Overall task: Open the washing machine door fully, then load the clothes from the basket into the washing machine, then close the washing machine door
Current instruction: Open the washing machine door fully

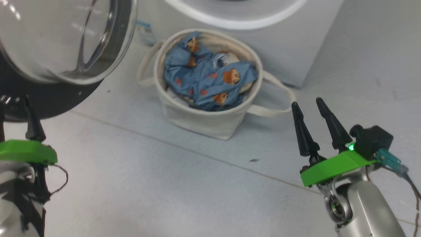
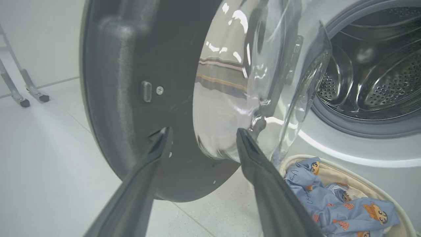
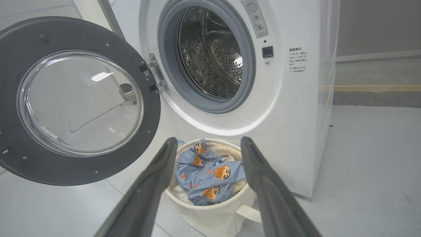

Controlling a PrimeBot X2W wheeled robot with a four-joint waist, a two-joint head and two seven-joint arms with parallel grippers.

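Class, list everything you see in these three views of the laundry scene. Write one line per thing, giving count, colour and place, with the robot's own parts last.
washing machine: one, white, behind the basket
door: one, black rim with clear glass, standing open left of the opening in the right wrist view
drum: one, steel, inside the opening
basket: one, cream, on the floor before the machine
clothes: a heap, light blue with orange-brown cartoon faces, in the basket
floor: pale grey tiles
stand legs: two, grey, wheeled, far left in the left wrist view
left gripper: one, dark, open, by the door
right gripper: one, dark, open, right of the basket
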